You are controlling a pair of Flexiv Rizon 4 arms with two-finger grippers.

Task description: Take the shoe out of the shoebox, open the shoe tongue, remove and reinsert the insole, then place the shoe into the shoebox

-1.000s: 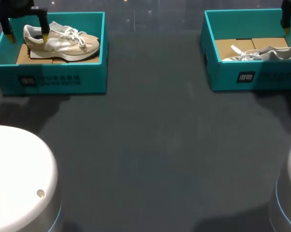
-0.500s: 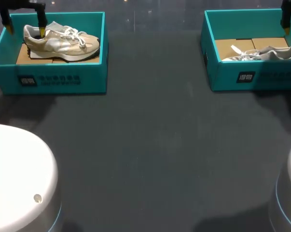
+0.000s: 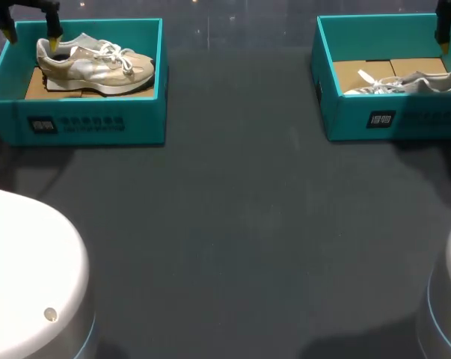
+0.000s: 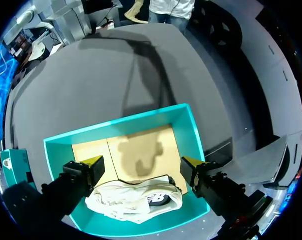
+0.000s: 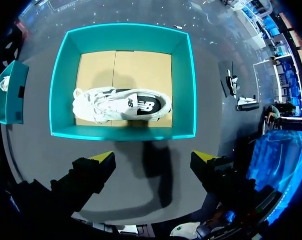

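A beige shoe with white laces lies in the teal left shoebox at the back left. My left gripper hangs open over the box's heel end. In the left wrist view the shoe's heel lies under and between the spread fingertips, which do not touch it, inside the left shoebox. A white and grey shoe lies in the teal right shoebox at the back right. My right gripper stands open high above the table, beside that shoebox and apart from its shoe.
Both boxes have a brown cardboard floor. A wide stretch of dark table lies between and in front of them. The white round arm bases fill the near corners.
My left gripper has drawn back from the beige shoe's heel, still open. The right arm and both shoes have not moved.
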